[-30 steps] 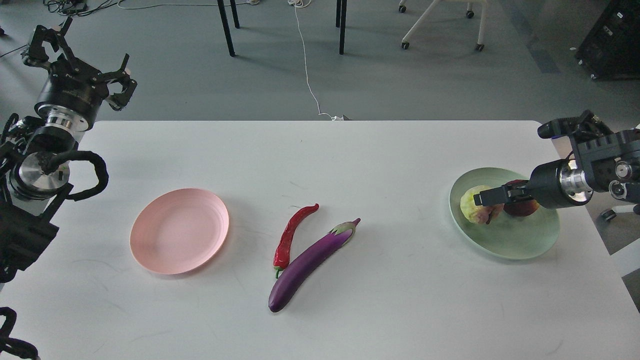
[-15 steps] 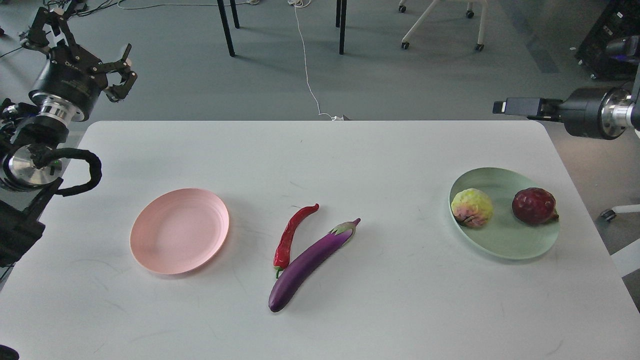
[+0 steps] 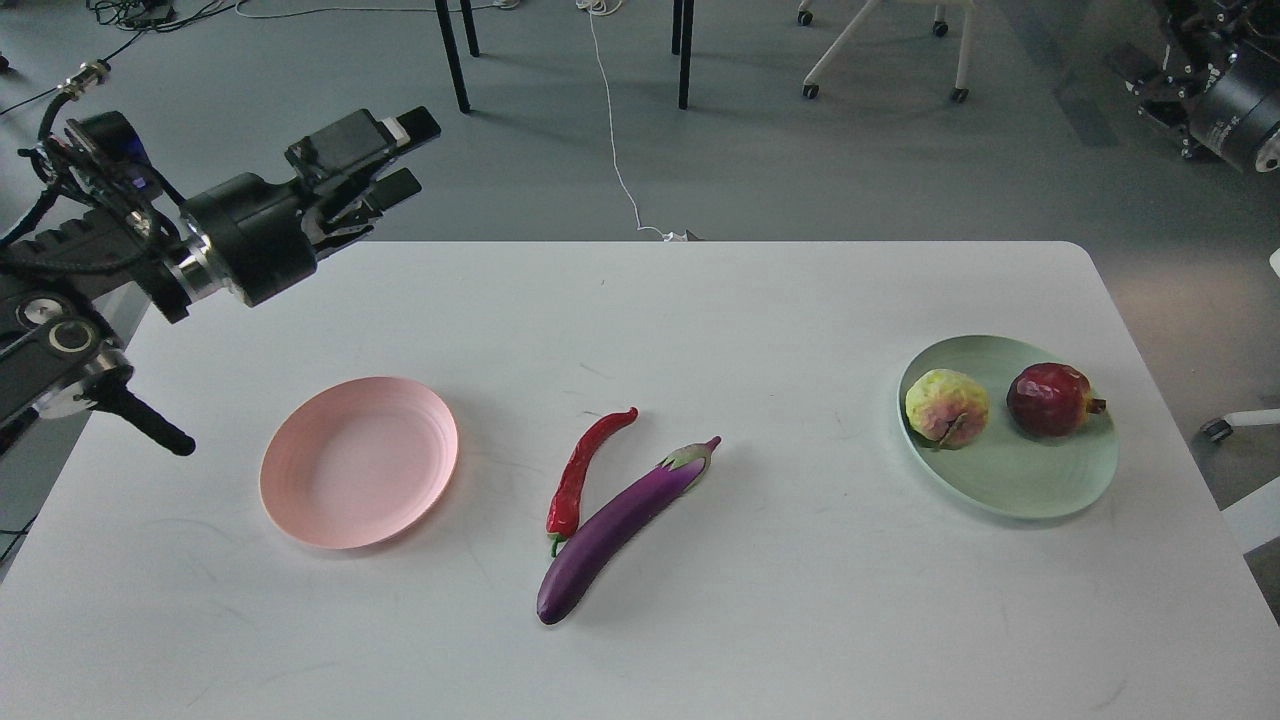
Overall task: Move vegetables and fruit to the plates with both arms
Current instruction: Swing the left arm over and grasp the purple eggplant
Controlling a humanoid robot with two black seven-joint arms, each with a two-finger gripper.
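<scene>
since the earlier frames the right arm (image 3: 1225,85) has pulled up and away to the desk's far right corner, and the left arm has swung in over the far left edge, its gripper (image 3: 390,160) pointing toward the middle. the fruit step looks done: the bumpy yellow-green fruit (image 3: 946,405) and the glossy dark red pomegranate (image 3: 1050,399) sit apart on the matte mint plate (image 3: 1010,490) near the right edge. the vegetables remain: the slim curved red chili (image 3: 580,472) touches the long shiny purple eggplant (image 3: 615,525) mid-desk, with the ringed pink plate (image 3: 359,462) bare toward the left edge. the left fingers stand wide open, holding nothing; the right fingers are too cropped to judge. next, the left arm must descend on one vegetable.
</scene>
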